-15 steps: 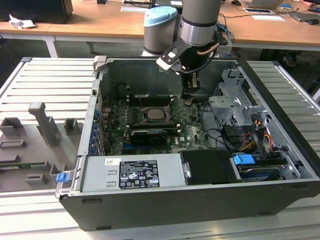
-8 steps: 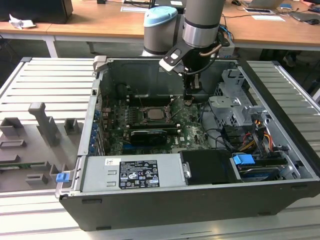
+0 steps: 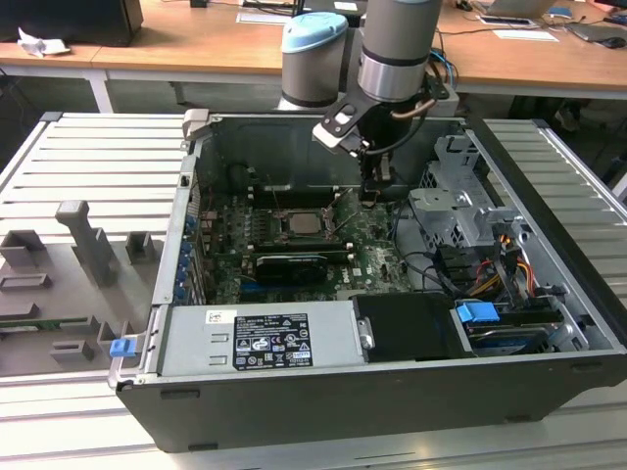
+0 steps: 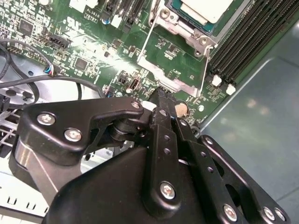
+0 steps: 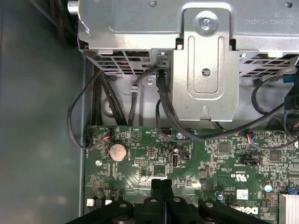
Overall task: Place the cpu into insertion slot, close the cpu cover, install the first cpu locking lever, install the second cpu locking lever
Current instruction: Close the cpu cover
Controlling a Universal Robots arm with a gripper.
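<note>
**A:** Exterior view, biggest first: a grey slatted table [image 3: 88,157] carries an open computer case [image 3: 323,411], and the arm [image 3: 397,49] reaches down into it.

**B:** What's inside?

**A:** A power supply [image 3: 255,338] lies along the near wall. A metal drive cage [image 3: 456,211] sits toward the exterior view's right, then comes the green circuit board [image 3: 367,250].

**B:** And the cpu?

**A:** The cpu [image 3: 301,222] lies flat in the insertion slot [image 3: 277,231], silver top up. It's square, so it has no long side. In the second wrist view its edge runs parallel to the memory slots [image 4: 247,37].

**B:** The fingers?

**A:** The gripper [image 3: 375,196] hangs beside the slot, on the drive cage's side. Its fingers are together, with nothing visible between them. The second wrist view shows two thin wires [image 4: 144,44] running from the slot's rim to a silver tab [image 4: 170,85] just beside the tips. The first wrist view adds black cables [image 5: 163,116] and a coin battery [image 5: 117,151] near the fingertips.
</note>
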